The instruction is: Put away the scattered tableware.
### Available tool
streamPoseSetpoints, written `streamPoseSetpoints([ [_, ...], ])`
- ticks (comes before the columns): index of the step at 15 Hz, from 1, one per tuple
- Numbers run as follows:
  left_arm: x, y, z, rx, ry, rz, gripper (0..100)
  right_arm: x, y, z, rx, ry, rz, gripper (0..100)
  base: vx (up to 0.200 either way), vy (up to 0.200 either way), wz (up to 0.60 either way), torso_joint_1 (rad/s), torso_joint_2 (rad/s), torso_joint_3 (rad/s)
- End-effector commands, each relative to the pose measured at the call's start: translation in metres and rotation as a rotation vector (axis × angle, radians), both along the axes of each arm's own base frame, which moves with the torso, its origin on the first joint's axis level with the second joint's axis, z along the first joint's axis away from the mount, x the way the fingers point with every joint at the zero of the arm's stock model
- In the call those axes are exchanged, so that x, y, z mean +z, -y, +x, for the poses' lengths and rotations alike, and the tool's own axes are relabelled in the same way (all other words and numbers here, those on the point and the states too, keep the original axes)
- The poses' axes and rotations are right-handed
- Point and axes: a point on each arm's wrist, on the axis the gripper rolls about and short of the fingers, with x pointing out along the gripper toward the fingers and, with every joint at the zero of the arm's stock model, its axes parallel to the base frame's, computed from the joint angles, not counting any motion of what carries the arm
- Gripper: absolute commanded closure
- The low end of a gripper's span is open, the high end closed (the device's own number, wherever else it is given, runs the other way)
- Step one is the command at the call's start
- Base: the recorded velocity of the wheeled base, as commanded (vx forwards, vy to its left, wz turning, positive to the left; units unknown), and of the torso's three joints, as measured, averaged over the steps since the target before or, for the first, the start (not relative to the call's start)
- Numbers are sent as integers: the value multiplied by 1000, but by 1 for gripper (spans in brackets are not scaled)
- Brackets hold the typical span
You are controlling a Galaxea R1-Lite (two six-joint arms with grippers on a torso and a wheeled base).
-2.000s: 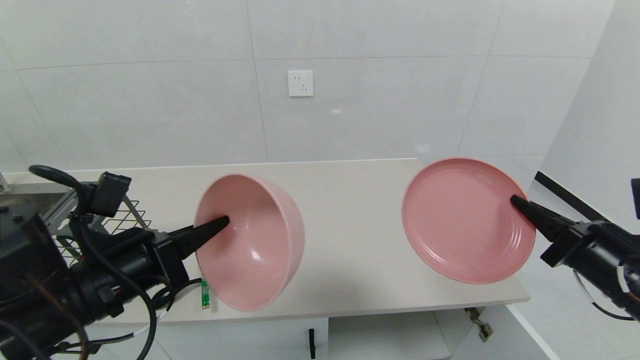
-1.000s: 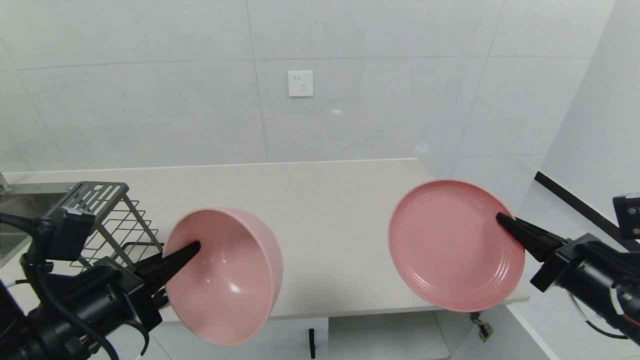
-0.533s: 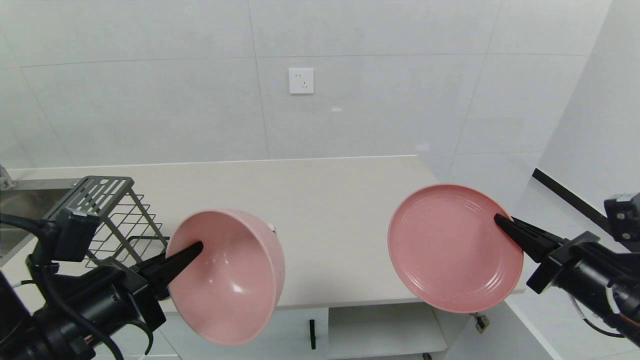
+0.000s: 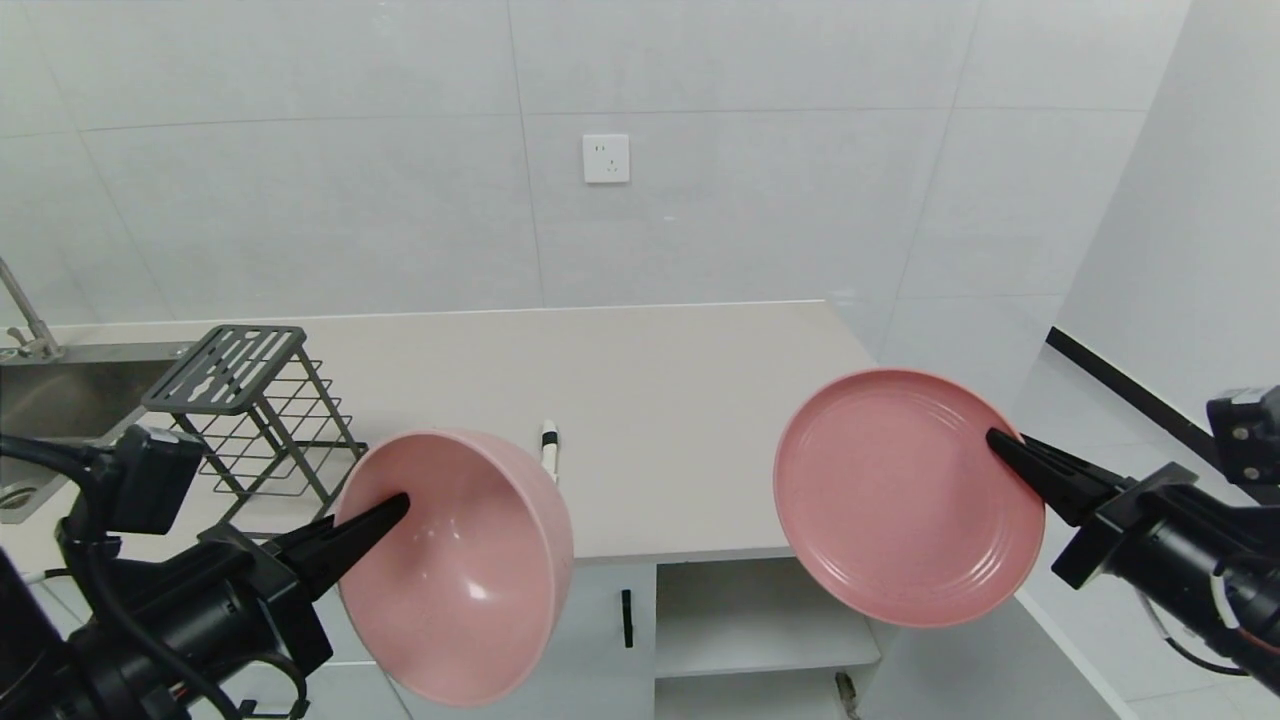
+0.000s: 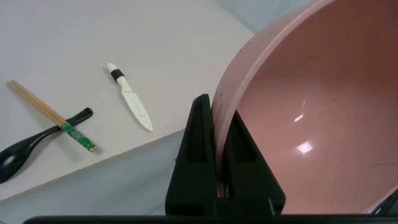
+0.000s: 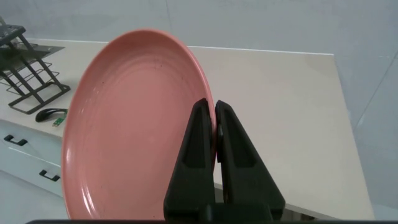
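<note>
While 2 items hang lifted off the beige surface (image 4: pixel 680 400), nothing is stowed yet: left gripper (image 4: pixel 398 503) fingers clamp the deep pink bowl (image 4: pixel 470 580) by its rim, and right gripper (image 4: pixel 993 438) fingers clamp the round pink plate (image 4: pixel 890 500). 1 white knife (image 5: pixel 130 98), wooden chopsticks (image 5: pixel 40 107) and 1 black spoon (image 5: pixel 18 152) lie there uncollected.

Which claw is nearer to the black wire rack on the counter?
Left. The left claw, shut on the pink bowl, is just in front of the wire rack. The right claw holds the pink plate at the counter's opposite end.

Head camera looks down; close wrist cameras share countertop (image 4: pixel 680 400).
</note>
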Motion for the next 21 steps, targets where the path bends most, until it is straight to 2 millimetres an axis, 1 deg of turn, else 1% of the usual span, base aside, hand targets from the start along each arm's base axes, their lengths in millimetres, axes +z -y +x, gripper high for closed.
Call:
streamPoseSetpoints([
  [1, -2, 2, -1, -16, -8, 4, 100, 0, -1, 0, 6, -1, -2, 100, 0, 0, 0, 0, 0, 0],
  [4, -4, 6, -5, -50, -15, 7, 100, 0, -3, -1, 15, -1, -2, 100, 0, 0, 0, -15, 22, 19],
  [6, -4, 5, -5, -46, 1, 33, 100, -1, -3, -1, 15, -3, -2, 100, 0, 0, 0, -149, 322, 154],
  [9, -2, 3, -10, -56, 45, 65, 100, -1, -3, -1, 15, -3, -2, 100, 0, 0, 0, -186, 375, 183],
  [14, -2, 3, -11, -58, 50, 69, 100, -1, -8, -4, 49, -4, -3, 100, 0, 0, 0, -256, 519, 262],
  [21, -3, 3, -11, -58, 46, 71, 100, -2, -8, -4, 49, -13, -6, 100, 0, 0, 0, -269, 535, 259],
])
